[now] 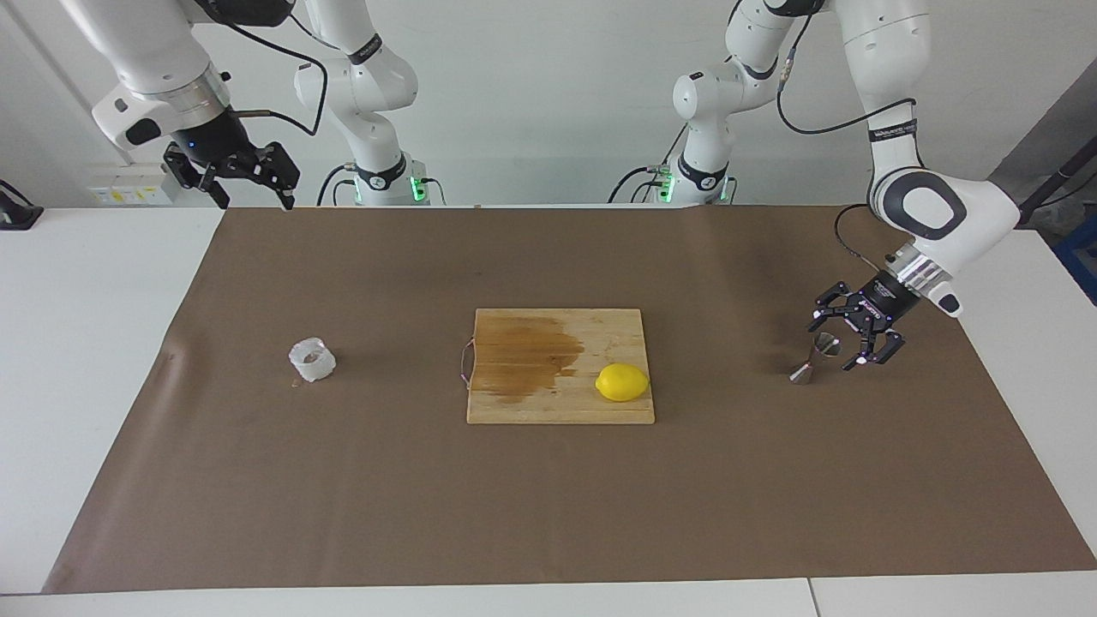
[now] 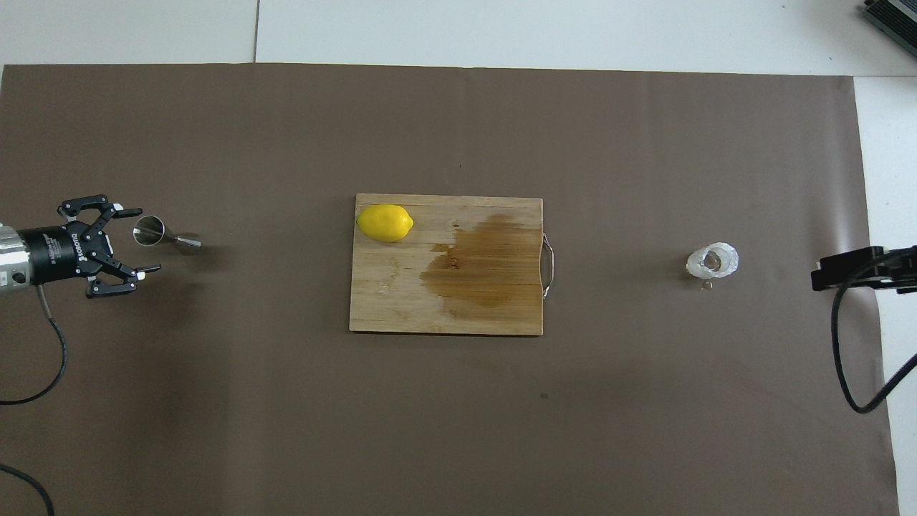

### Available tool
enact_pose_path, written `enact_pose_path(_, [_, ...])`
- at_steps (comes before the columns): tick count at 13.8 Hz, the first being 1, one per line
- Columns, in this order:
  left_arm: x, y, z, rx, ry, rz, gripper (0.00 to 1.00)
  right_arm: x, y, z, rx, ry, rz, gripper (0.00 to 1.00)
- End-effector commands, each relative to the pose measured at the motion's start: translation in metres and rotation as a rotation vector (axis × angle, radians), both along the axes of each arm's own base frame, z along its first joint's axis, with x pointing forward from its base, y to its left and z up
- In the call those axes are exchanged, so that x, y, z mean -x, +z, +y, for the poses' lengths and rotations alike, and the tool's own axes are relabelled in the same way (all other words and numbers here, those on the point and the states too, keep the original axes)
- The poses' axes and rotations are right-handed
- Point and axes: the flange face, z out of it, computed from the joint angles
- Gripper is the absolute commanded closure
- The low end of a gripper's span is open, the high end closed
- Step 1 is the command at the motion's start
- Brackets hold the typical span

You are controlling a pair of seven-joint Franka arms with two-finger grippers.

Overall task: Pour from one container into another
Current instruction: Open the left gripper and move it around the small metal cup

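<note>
Steel jigger [image 1: 820,355]: upright on the brown mat at the left arm's end; take it at the narrow waist, squarely. Left gripper [image 1: 841,343]: just beside it, jaws spread, empty. Whitish cup [image 1: 312,359]: right arm's end, untouched. Right gripper [image 1: 250,182]: raised, spread, empty, waiting.

Cut off at the overhead view's edge — right claw [image 2: 852,266], only a black stub and cable showing. Too small to tell — contents of crinkled translucent whitish cup [image 1: 312,359] and of small shiny steel hourglass jigger [image 1: 815,357].
</note>
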Motion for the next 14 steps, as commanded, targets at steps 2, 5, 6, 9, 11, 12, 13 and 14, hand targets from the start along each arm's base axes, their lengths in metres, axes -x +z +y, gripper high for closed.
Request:
enact_pose_path(2, [0.008,0.001,-0.008,0.022,0.006,0.013,0.0,0.01,0.0,0.001,-0.028,0.018,0.001,0.0])
enact_pose_path(5, [0.011,-0.003,-0.017,0.021,-0.007,0.02,0.0,0.012,-0.002,0.001,-0.029,0.018,0.007,0.0])
enact_pose_path(6, [0.011,-0.003,-0.019,0.019,-0.008,0.02,0.0,0.013,-0.002,0.001,-0.029,0.018,0.006,0.0])
enact_pose_path(9, [0.012,-0.005,-0.019,0.019,-0.006,0.024,0.13,0.013,-0.002,0.001,-0.029,0.018,0.006,0.0])
enact_pose_path(11, [0.012,-0.005,-0.018,0.018,-0.006,0.023,0.21,0.013,-0.002,0.001,-0.028,0.018,0.006,0.0])
enact_pose_path(12, [0.012,-0.005,-0.018,0.017,-0.005,0.022,0.24,0.013,-0.002,0.001,-0.029,0.018,0.006,0.0])
enact_pose_path(13, [0.012,-0.005,-0.018,0.018,-0.006,0.023,0.25,0.013,-0.002,0.001,-0.029,0.018,0.006,0.0])
enact_pose_path(14, [0.012,-0.005,-0.018,0.017,-0.005,0.022,0.29,0.013,-0.002,0.001,-0.029,0.018,0.006,0.0])
